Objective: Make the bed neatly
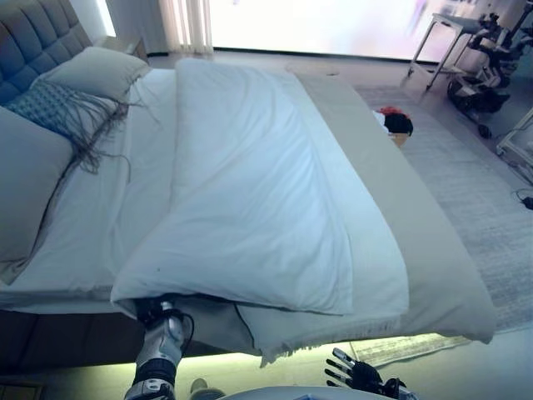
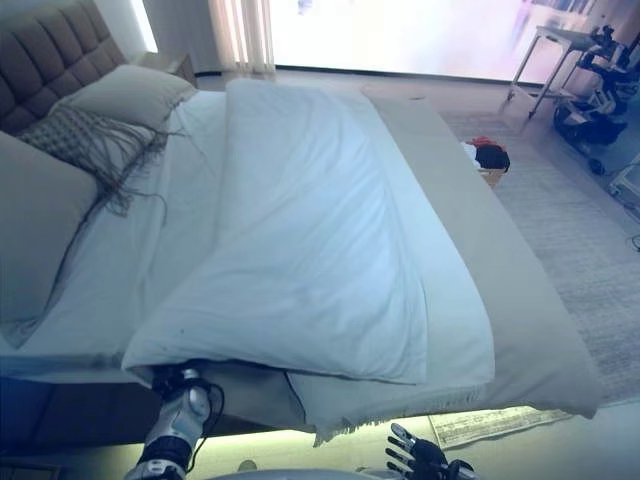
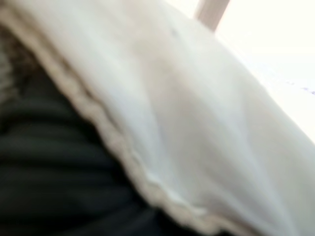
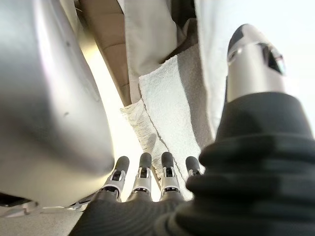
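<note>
Left eye view: left robot hand hidden under duvet.

The white duvet across the middle of the frame is soft matt cloth with a stitched, slightly puckered edge, and the white blanket under it along the right is a duller, coarser weave ending in a short frayed fringe at the lower edge. At the upper left the headboard is tufted upholstery, the plain pillow is smooth cotton, and the patterned cushion trails long loose thread tassels (rougher than anything else on the bed). The right hand, low in the frame, shows glossy silver metal-look fingers against a matt ribbed rubbery cover, and the rug at right looks flat-woven and matt.
</note>
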Robot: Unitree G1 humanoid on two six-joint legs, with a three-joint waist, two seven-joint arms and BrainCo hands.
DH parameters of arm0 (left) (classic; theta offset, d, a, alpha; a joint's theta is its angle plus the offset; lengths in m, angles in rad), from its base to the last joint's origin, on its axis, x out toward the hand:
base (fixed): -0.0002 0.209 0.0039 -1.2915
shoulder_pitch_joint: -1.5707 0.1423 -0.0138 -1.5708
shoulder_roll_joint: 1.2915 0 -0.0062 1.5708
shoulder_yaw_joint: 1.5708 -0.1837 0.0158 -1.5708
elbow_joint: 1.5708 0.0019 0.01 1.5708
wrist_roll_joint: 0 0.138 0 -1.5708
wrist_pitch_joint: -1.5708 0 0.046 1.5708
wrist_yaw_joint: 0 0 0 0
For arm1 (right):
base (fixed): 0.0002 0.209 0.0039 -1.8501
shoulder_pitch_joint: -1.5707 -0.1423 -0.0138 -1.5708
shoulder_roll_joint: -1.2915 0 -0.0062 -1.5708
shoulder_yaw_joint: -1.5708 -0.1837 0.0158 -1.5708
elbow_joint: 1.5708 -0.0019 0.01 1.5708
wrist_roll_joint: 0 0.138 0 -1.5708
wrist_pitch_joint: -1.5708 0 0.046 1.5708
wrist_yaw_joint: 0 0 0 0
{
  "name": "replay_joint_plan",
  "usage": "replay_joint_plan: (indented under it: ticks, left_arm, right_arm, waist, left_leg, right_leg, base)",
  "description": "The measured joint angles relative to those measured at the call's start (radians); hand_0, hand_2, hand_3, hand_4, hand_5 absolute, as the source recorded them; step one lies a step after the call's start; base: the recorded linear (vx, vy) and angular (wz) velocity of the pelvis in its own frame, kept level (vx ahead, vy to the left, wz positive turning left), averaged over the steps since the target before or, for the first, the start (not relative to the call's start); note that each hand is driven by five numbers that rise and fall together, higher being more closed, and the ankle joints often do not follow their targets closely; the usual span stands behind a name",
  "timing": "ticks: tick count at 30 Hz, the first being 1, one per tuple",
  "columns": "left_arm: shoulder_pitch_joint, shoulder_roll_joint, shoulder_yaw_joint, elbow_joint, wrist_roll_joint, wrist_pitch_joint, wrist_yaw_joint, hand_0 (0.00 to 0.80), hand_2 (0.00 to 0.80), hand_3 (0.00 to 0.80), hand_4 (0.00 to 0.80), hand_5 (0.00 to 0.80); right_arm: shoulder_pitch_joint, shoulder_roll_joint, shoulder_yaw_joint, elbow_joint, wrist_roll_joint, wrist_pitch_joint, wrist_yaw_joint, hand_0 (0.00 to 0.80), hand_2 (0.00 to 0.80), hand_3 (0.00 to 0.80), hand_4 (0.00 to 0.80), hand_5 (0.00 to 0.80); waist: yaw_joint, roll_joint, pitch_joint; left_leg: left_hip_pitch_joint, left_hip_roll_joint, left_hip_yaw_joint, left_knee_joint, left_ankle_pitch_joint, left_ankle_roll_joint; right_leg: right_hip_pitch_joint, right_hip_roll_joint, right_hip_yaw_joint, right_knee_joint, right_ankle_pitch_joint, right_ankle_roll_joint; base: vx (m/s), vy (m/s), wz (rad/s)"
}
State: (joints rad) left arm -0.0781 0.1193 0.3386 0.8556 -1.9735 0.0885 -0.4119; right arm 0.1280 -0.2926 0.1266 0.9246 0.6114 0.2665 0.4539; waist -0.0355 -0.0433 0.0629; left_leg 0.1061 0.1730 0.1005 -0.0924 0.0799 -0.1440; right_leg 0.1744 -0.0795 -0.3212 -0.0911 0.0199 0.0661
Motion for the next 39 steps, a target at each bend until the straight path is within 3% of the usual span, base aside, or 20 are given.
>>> replay_joint_plan:
  ticks: [8,11,12,14,16,18,19,20,22,23,25,26,27,28,29,30,31,32,34,39]
  left_arm:
    - [0.063,0.059,0.037,0.038,0.195,0.132,0.013,0.0,0.0,0.0,0.0,0.0]
    - [0.072,0.095,0.037,0.044,0.236,0.174,0.013,0.0,0.0,0.0,0.0,0.0]
    - [0.076,0.104,0.041,0.056,0.237,0.191,0.012,0.0,0.0,0.0,0.0,0.0]
    - [0.074,0.124,0.065,0.12,0.27,0.224,0.001,0.0,0.0,0.0,0.0,0.0]
    - [0.058,0.133,0.078,0.18,0.273,0.248,-0.017,0.0,0.0,0.0,0.0,0.0]
    - [0.064,0.132,0.079,0.19,0.279,0.285,-0.05,0.0,0.0,0.0,0.0,0.0]
    - [0.069,0.126,0.079,0.193,0.304,0.306,-0.074,0.0,0.0,0.0,0.0,0.0]
    - [0.07,0.118,0.074,0.2,0.325,0.33,-0.087,0.0,0.0,0.0,0.0,0.0]
    - [0.03,0.116,0.07,0.226,0.388,0.401,-0.105,0.0,0.0,0.0,0.0,0.0]
    - [0.035,0.122,0.071,0.228,0.409,0.419,-0.105,0.0,0.0,0.0,0.0,0.0]
    - [0.036,0.123,0.069,0.232,0.426,0.445,-0.105,0.0,0.0,0.0,0.0,0.0]
    - [0.037,0.123,0.069,0.234,0.431,0.457,-0.103,0.0,0.0,0.0,0.0,0.0]
    - [0.029,0.124,0.06,0.234,0.429,0.465,-0.103,0.0,0.0,0.0,0.0,0.0]
    - [0.022,0.124,0.042,0.228,0.422,0.465,-0.102,0.0,0.0,0.0,0.0,0.0]
    - [0.023,0.124,0.016,0.225,0.403,0.453,-0.102,0.0,0.0,0.0,0.0,0.0]
    - [0.024,0.124,0.015,0.226,0.388,0.447,-0.1,0.0,0.0,0.0,0.0,0.0]
    - [0.017,0.123,0.014,0.226,0.382,0.434,-0.091,0.0,0.0,0.0,0.0,0.0]
    - [0.013,0.106,0.013,0.229,0.372,0.409,-0.078,0.0,0.0,0.0,0.0,0.0]
    - [0.001,0.074,0.009,0.219,0.335,0.381,-0.046,0.0,0.0,0.0,0.0,0.0]
    - [-0.021,0.046,0.01,0.219,0.182,0.238,0.046,0.0,0.0,0.0,0.0,0.0]
  right_arm:
    - [-0.03,-0.023,-0.02,0.0,0.013,-0.045,-0.003,0.0,0.0,0.0,0.0,0.0]
    - [-0.046,-0.047,-0.038,0.01,0.051,-0.045,-0.007,0.0,0.0,0.0,0.0,0.0]
    - [-0.065,-0.065,-0.041,0.017,0.075,-0.045,-0.012,0.0,0.0,0.0,0.0,0.0]
    - [-0.086,-0.082,-0.092,0.022,0.118,-0.047,-0.026,0.0,0.0,0.0,0.0,0.0]
    - [-0.095,-0.082,-0.167,0.022,0.168,-0.055,-0.034,0.0,0.0,0.0,0.0,0.0]
    - [-0.084,-0.091,-0.235,0.039,0.197,-0.056,-0.042,0.0,0.0,0.0,0.0,0.0]
    - [-0.072,-0.119,-0.266,0.072,0.201,-0.058,-0.041,0.0,0.0,0.0,0.0,0.0]
    - [-0.058,-0.156,-0.291,0.107,0.206,-0.064,-0.041,0.0,0.0,0.0,0.0,0.0]
    - [0.0,-0.213,-0.362,0.222,0.205,-0.077,-0.031,0.0,0.0,0.0,0.0,0.0]
    - [0.018,-0.201,-0.387,0.257,0.2,-0.084,-0.034,0.0,0.0,0.0,0.0,0.0]
    - [0.045,-0.15,-0.405,0.269,0.186,-0.09,-0.03,0.0,0.0,0.0,0.0,0.0]
    - [0.047,-0.112,-0.403,0.271,0.185,-0.092,-0.024,0.0,0.0,0.0,0.0,0.0]
    - [0.046,-0.064,-0.38,0.262,0.187,-0.093,-0.014,0.0,0.0,0.0,0.0,0.0]
    - [0.036,-0.034,-0.325,0.239,0.19,-0.092,-0.005,0.0,0.0,0.0,0.0,0.0]
    - [0.02,-0.008,-0.263,0.189,0.198,-0.095,-0.01,0.0,0.0,0.0,0.0,0.0]
    - [0.006,0.003,-0.238,0.178,0.206,-0.107,-0.025,0.0,0.0,0.0,0.0,0.0]
    - [-0.008,0.004,-0.213,0.176,0.228,-0.11,-0.026,0.0,0.0,0.0,0.0,0.0]
    - [-0.031,-0.003,-0.198,0.178,0.24,-0.113,-0.033,0.0,0.0,0.0,0.0,0.0]
    - [-0.074,-0.02,-0.198,0.149,0.246,-0.114,-0.053,0.0,0.0,0.0,0.0,0.0]
    - [-0.129,-0.062,-0.193,0.104,0.258,-0.114,-0.05,0.0,0.0,0.0,0.0,0.0]
  waist:
    - [0.028,0.015,-0.025]
    - [0.054,0.027,-0.034]
    - [0.054,0.037,-0.036]
    - [0.053,0.041,-0.036]
    - [0.049,0.018,-0.028]
    - [0.035,0.024,0.004]
    - [0.006,0.055,0.008]
    - [-0.017,0.088,0.007]
    - [-0.046,0.133,0.011]
    - [-0.04,0.092,0.018]
    - [-0.037,0.062,0.033]
    - [-0.037,0.07,0.037]
    - [-0.035,0.073,0.039]
    - [-0.028,0.074,0.043]
    - [-0.021,0.079,0.042]
    - [-0.019,0.069,0.04]
    - [-0.02,0.039,0.04]
    - [-0.03,0.033,0.047]
    - [-0.005,0.053,0.059]
    - [-0.001,0.067,0.069]
  left_leg:
    - [-0.005,0.01,-0.014,0.001,0.005,-0.007]
    - [-0.033,0.016,-0.138,0.006,0.005,-0.013]
    - [-0.047,0.024,-0.156,0.007,0.005,-0.014]
    - [-0.09,0.002,-0.153,0.047,0.018,-0.035]
    - [-0.164,-0.026,-0.123,0.177,-0.005,-0.053]
    - [-0.166,0.046,-0.059,0.34,-0.039,-0.077]
    - [-0.156,0.092,-0.037,0.352,-0.026,-0.064]
    - [-0.149,0.107,-0.017,0.338,-0.024,-0.074]
    - [-0.159,0.092,0.057,0.23,-0.104,-0.07]
    - [-0.153,0.046,0.078,0.213,-0.109,-0.042]
    - [-0.169,-0.019,0.073,0.214,-0.094,-0.001]
    - [-0.173,-0.018,0.057,0.206,-0.095,0.003]
    - [-0.173,-0.01,0.036,0.188,-0.078,0.023]
    - [-0.173,-0.003,0.009,0.166,-0.065,0.043]
    - [-0.171,0.014,-0.024,0.15,-0.045,0.022]
    - [-0.172,0.022,-0.049,0.125,-0.025,0.015]
    - [-0.168,-0.006,-0.054,0.103,-0.004,0.012]
    - [-0.187,-0.019,-0.071,0.105,0.003,0.014]
    - [-0.19,-0.008,-0.051,0.101,0.011,0.014]
    - [-0.199,0.035,-0.019,0.11,0.022,-0.002]
  right_leg:
    - [-0.001,0.011,-0.02,-0.001,-0.003,-0.005]
    - [-0.025,0.02,-0.021,-0.002,0.002,-0.009]
    - [-0.037,0.016,-0.02,-0.001,0.007,-0.008]
    - [-0.071,-0.02,-0.029,0.001,0.028,-0.004]
    - [-0.108,-0.093,-0.065,0.014,0.058,0.003]
    - [-0.106,-0.136,-0.085,0.049,0.061,0.017]
    - [-0.1,-0.142,-0.089,0.066,0.053,0.039]
    - [-0.095,-0.146,-0.098,0.079,0.051,0.059]
    - [-0.096,-0.179,-0.111,0.081,0.065,0.106]
    - [-0.101,-0.223,-0.109,0.072,0.068,0.119]
    - [-0.105,-0.286,-0.105,0.106,0.098,0.101]
    - [-0.126,-0.289,-0.102,0.161,0.117,0.08]
    - [-0.154,-0.285,-0.085,0.255,0.122,0.072]
    - [-0.214,-0.284,-0.036,0.379,0.112,0.06]
    - [-0.264,-0.233,0.008,0.452,-0.001,0.072]
    - [-0.255,-0.183,0.01,0.396,-0.061,0.05]
    - [-0.226,-0.144,-0.011,0.297,-0.07,0.035]
    - [-0.176,-0.109,0.021,0.194,-0.06,0.046]
    - [-0.156,-0.087,0.013,0.144,-0.038,0.056]
    - [-0.124,-0.032,-0.017,0.088,-0.031,0.031]
  base:
    - [-0.122,-0.048,0.02]
    - [-0.311,0.151,0.0]
    - [-0.379,0.354,-0.15]
    - [-0.387,0.409,-0.28]
    - [-0.321,0.462,-0.46]
    - [-0.24,0.485,-0.44]
    - [-0.101,0.403,-0.06]
    - [-0.032,0.321,0.39]
    - [-0.081,0.356,0.64]
    - [-0.228,0.452,0.46]
    - [-0.258,0.384,0.38]
    - [-0.245,0.22,0.59]
    - [-0.249,0.066,0.65]
    - [-0.138,-0.108,0.61]
    - [-0.086,-0.134,0.54]
    - [-0.051,-0.06,0.58]
    - [-0.077,-0.016,0.82]
    - [-0.122,0.009,0.91]
    - [-0.149,0.044,0.42]
    - [-0.172,0.028,0.05]
